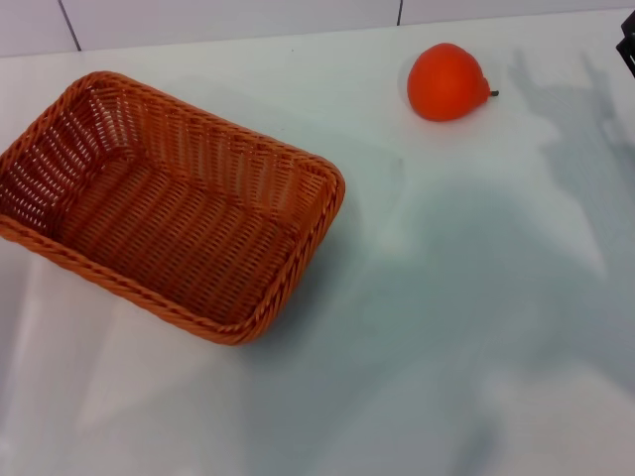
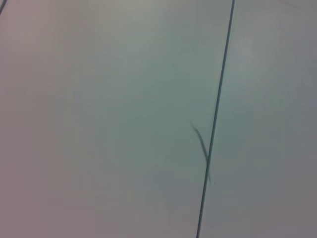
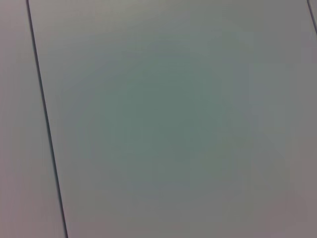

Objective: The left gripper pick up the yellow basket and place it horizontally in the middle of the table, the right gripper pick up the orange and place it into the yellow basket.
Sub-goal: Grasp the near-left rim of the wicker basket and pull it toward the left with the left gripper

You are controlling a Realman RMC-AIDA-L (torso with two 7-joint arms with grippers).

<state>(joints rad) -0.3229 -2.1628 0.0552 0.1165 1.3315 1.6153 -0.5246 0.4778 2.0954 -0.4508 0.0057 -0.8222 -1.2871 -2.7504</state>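
Note:
The basket, an orange-brown woven wicker basket, stands upright and empty on the left part of the white table, set at a slant to the table's edges. The orange lies on the table at the far right, its dark stem pointing right, well apart from the basket. A black bit of the right gripper shows at the right edge of the head view, to the right of the orange and apart from it. The left gripper is out of view. Both wrist views show neither basket nor orange.
The table's far edge meets a pale panelled wall with dark seams. The left wrist view shows a pale surface with one dark seam; the right wrist view shows the same kind of surface and seam.

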